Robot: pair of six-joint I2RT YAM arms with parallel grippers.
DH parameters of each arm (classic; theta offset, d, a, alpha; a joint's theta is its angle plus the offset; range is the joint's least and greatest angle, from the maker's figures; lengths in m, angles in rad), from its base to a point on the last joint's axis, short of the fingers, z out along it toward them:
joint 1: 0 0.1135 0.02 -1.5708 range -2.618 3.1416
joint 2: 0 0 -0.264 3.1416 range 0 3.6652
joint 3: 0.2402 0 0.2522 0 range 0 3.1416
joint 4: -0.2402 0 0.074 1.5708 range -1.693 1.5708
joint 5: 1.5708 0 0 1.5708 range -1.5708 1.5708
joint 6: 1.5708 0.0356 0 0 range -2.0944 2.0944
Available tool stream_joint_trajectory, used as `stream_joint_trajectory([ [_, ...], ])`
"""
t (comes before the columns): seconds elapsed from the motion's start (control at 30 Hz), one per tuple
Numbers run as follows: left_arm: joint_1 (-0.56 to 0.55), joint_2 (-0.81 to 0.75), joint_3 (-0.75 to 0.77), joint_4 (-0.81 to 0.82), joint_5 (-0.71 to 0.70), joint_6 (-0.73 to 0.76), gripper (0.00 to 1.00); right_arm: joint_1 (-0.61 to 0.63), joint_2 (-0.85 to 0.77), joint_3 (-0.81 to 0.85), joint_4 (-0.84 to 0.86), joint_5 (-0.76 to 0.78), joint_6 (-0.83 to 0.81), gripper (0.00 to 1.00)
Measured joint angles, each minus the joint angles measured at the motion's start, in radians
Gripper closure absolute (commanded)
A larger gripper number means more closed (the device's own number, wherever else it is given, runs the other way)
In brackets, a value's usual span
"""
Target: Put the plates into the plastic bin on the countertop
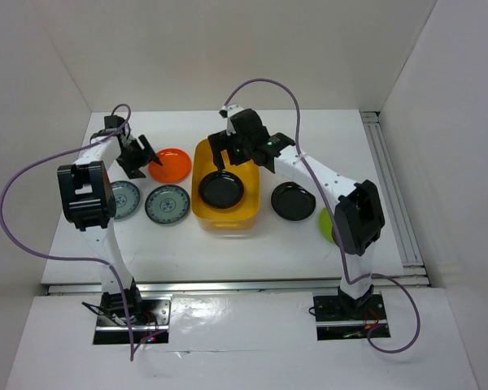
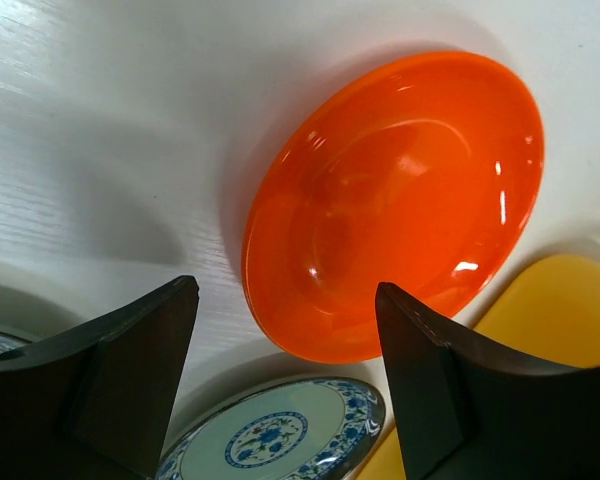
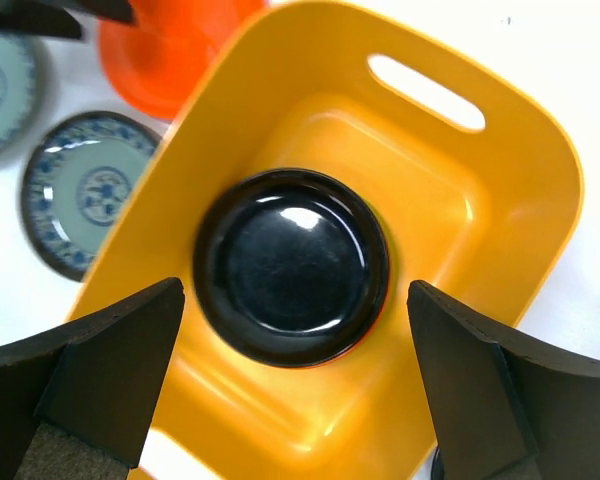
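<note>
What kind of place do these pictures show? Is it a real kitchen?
Probably not a kitchen but a robot test booth: plain white panels wall in a white table, two robot arms are bolted at its near edge, and plates and a yellow bin lie on it.

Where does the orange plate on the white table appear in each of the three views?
Top external: orange plate left of centre, just left of the yellow bin.
Left wrist: it fills the middle and upper right.
Right wrist: top left, cut by the edge.
Shared landmark: the yellow bin, beside the plate in every view.
</note>
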Motion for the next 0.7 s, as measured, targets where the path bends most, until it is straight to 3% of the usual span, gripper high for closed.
stream_joint_trajectory([
  [0.17, -0.012, 0.007, -0.031, 0.040, -0.005, 0.000, 0.32, 0.008, -0.042, 0.048, -0.027, -0.009, 0.000, 0.00],
  [0.23, -0.016, 0.007, -0.048, 0.064, -0.005, 0.000, 0.32, 0.008, -0.057, 0.063, -0.033, -0.011, 0.000, 0.00],
  [0.3, -0.021, 0.009, -0.062, 0.076, -0.005, -0.003, 0.45, 0.008, -0.074, 0.072, -0.044, -0.011, 0.000, 0.00],
  [0.37, -0.023, 0.011, -0.068, 0.087, -0.008, -0.005, 0.47, 0.008, -0.092, 0.073, -0.053, -0.011, 0.000, 0.00],
  [0.47, -0.023, 0.011, -0.079, 0.112, -0.023, -0.008, 0.63, 0.008, -0.113, 0.073, -0.064, -0.006, 0.000, 0.00],
  [0.53, -0.023, 0.011, -0.093, 0.132, -0.032, -0.011, 0.65, 0.008, -0.125, 0.073, -0.068, -0.001, 0.000, 0.00],
  [0.63, -0.023, 0.011, -0.097, 0.143, -0.042, -0.017, 0.77, 0.006, -0.148, 0.072, -0.071, 0.006, 0.000, 0.00],
  [0.67, -0.023, 0.011, -0.097, 0.150, -0.044, -0.021, 0.93, 0.005, -0.157, 0.072, -0.071, 0.008, 0.000, 0.00],
  [0.7, -0.022, 0.011, -0.096, 0.152, -0.044, -0.033, 1.00, 0.002, -0.166, 0.072, -0.071, 0.009, 0.000, 0.00],
])
